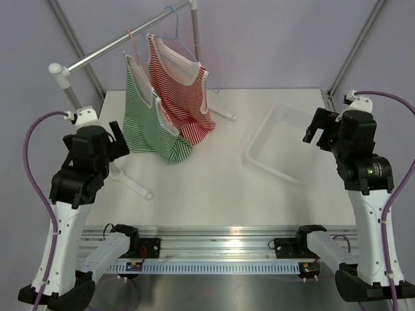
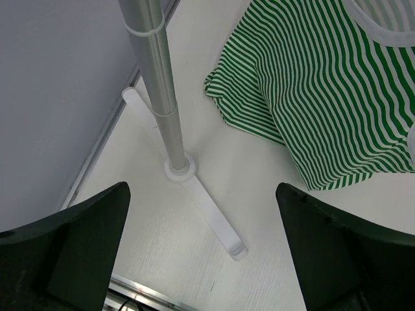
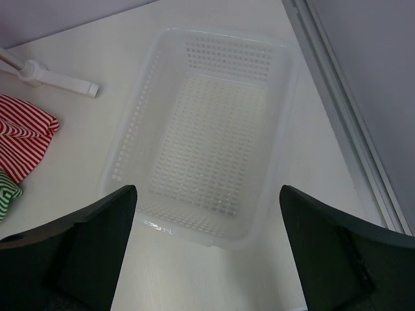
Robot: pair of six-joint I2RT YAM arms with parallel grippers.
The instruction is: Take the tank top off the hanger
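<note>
On the slanted rail (image 1: 123,42) at the far left of the worktop (image 1: 214,188), a green striped tank top (image 1: 152,120) hangs from a pink hanger (image 1: 131,39). Its hem appears to touch the surface. Just beside it, on its right, a red striped tank top (image 1: 181,91) hangs from a blue hanger (image 1: 178,29). The rack's pole (image 2: 159,84) stands on a flat white foot (image 2: 207,214) left of the green top. The left end effector (image 1: 118,137) hovers near the green hem with its fingers (image 2: 84,240) spread wide and holding nothing. To the right sits a white perforated basket (image 1: 280,172), and the right end effector (image 3: 207,194) hangs above it, also spread and holding nothing.
</note>
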